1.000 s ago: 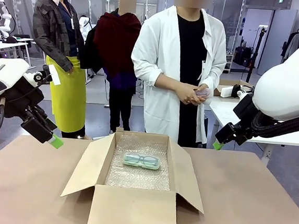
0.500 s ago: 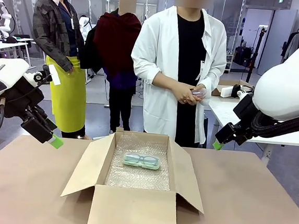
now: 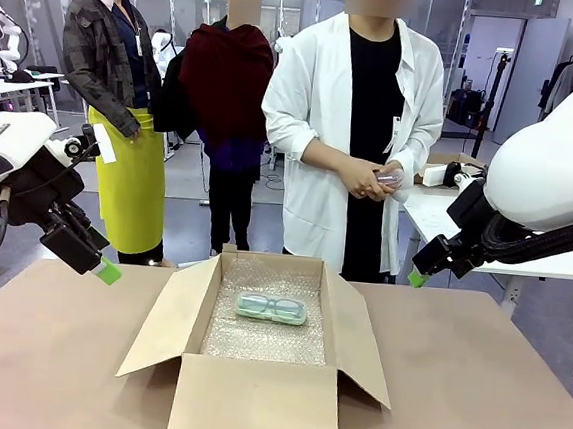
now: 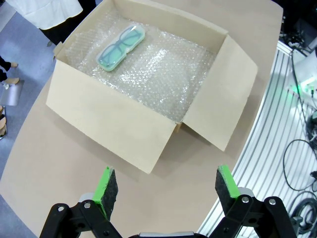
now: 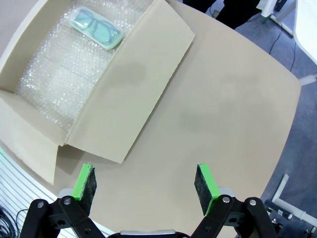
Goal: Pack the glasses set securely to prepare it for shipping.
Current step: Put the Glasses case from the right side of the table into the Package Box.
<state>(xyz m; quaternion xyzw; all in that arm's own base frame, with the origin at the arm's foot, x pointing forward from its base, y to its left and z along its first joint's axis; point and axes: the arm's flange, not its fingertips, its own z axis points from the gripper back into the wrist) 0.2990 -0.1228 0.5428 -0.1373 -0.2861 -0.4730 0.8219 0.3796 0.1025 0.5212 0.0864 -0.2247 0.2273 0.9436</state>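
The mint green glasses case (image 3: 271, 309) lies flat on the bubble wrap toward the far end of the open cardboard box (image 3: 255, 405); spectacles show through its lid. It also appears in the left wrist view (image 4: 120, 47) and the right wrist view (image 5: 95, 29). A person in a white coat stands at the far side, holding a small pink case (image 3: 389, 180) in both hands at waist height. My left gripper (image 3: 107, 271) (image 4: 162, 183) hangs open above the table, left of the box. My right gripper (image 3: 416, 278) (image 5: 143, 181) hangs open to the box's right. Both are empty.
The box's side flaps (image 3: 161, 324) (image 3: 366, 337) spread outward over the brown table (image 3: 492, 393). Two mannequins stand behind on the left. A white table (image 3: 437, 213) with small items stands behind on the right.
The person in the white coat has shifted slightly to the right, with the hands and the pink case moving along. Both arms and the green case are unmoved.
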